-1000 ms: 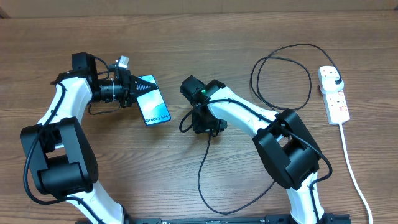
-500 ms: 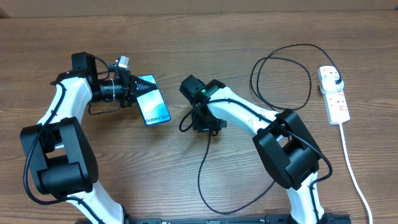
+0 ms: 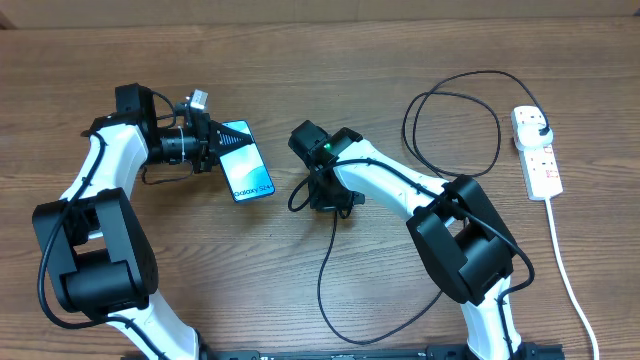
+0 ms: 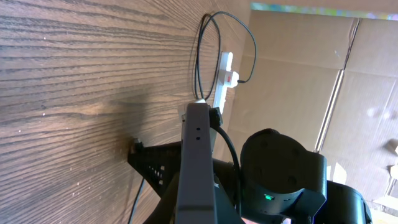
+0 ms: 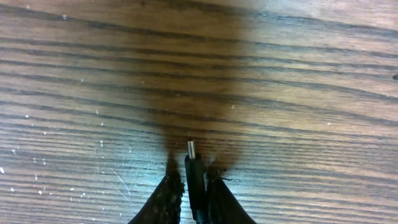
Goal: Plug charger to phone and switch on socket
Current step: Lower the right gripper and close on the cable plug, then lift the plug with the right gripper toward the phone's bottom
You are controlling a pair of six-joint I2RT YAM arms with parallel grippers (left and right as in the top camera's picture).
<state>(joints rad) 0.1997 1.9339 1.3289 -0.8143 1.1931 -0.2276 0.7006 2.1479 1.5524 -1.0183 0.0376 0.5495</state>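
While the right tool (image 3: 325,195) closes around the thin black charger (image 3: 322,270) just behind its small metal tip (image 5: 191,148), low over the grained wooden desk (image 3: 300,60), the left tool (image 3: 212,143) clamps one end of the slim, cyan-glowing phone (image 3: 248,165), and the white oblong socket (image 3: 538,160) lies well apart to the right.

The left claw (image 3: 218,142) grips the phone (image 3: 250,168); the right claw (image 3: 330,205) covers the charger (image 3: 320,285).

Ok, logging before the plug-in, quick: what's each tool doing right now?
Left tool: closed, holding the phone.
Right tool: still closing on the charger connector, metal tip sticking out ahead.
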